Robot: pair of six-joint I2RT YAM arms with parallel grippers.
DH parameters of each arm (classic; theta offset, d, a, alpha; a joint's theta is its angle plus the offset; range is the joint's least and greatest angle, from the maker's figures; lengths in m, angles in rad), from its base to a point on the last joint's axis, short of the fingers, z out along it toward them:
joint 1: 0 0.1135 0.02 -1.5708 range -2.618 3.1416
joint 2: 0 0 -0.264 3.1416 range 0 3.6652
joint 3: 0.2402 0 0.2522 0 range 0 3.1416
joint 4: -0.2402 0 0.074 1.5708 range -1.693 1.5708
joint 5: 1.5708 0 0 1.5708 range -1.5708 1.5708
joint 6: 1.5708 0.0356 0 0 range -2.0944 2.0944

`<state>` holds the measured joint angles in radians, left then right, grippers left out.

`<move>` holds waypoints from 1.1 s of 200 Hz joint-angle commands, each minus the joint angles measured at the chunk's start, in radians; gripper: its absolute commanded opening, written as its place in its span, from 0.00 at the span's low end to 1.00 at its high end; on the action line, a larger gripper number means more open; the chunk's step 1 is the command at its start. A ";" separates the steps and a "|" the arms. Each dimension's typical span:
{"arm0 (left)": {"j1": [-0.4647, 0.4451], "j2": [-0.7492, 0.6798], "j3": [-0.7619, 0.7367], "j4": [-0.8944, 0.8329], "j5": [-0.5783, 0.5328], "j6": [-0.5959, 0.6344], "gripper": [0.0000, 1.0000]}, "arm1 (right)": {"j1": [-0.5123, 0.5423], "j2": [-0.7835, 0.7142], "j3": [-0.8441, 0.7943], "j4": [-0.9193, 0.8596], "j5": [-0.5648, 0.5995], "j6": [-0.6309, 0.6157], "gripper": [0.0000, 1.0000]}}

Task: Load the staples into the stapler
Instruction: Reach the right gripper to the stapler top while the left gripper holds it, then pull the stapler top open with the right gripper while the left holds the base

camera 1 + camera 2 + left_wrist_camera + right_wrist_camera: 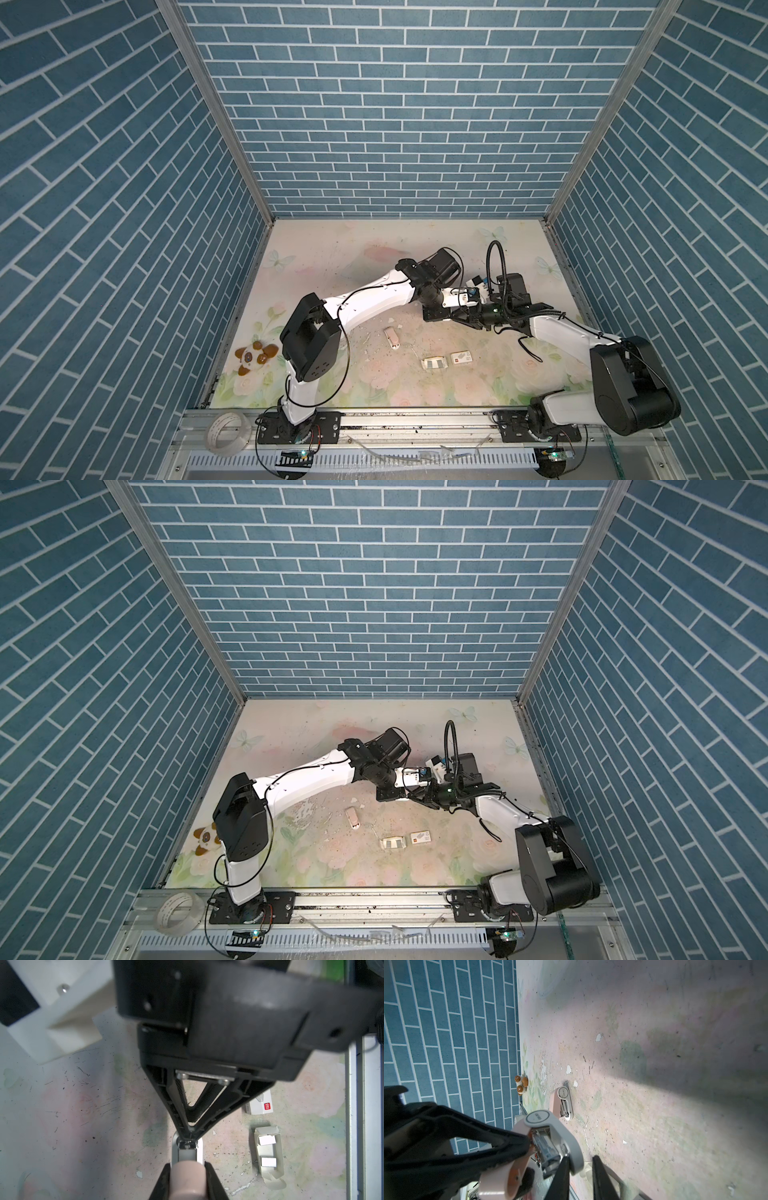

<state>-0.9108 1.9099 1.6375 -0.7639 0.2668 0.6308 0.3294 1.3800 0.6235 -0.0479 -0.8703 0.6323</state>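
A second stapler [392,337] is laid on the counter [332,257] left of centre. The staples [267,1140] are kept in the tray [268,1151], beside the sleeve [259,1103] marked "deli" in red. Behind these, the stapler [187,1180] is clamped by the left fingers [164,1182]. The right fingers [174,1101] are seen nearly together at its open magazine; whether anything is gripped cannot be told.

The stapler [556,1130] has a smooth, matt pink plastic shell and pale grey plastic base; its open magazine [547,1147] is shiny bare metal. The staples [268,1162] look dull grey metal, lying in a matt off-white cardboard tray [268,1151]. The printed tabletop [654,1105] is matt, scuffed and chipped.
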 commanded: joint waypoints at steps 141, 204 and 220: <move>-0.003 -0.061 0.048 0.083 0.057 -0.130 0.00 | 0.043 0.066 -0.094 0.271 0.016 0.140 0.21; -0.002 -0.051 0.064 0.097 0.029 -0.150 0.00 | 0.059 0.065 -0.106 0.289 0.040 0.149 0.23; 0.005 -0.056 0.058 0.094 0.026 -0.143 0.00 | 0.057 0.034 -0.111 0.247 0.078 0.132 0.27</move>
<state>-0.9104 1.8812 1.6833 -0.6754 0.3004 0.4900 0.3817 1.4490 0.5308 0.2222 -0.8478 0.7631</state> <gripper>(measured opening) 0.258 0.243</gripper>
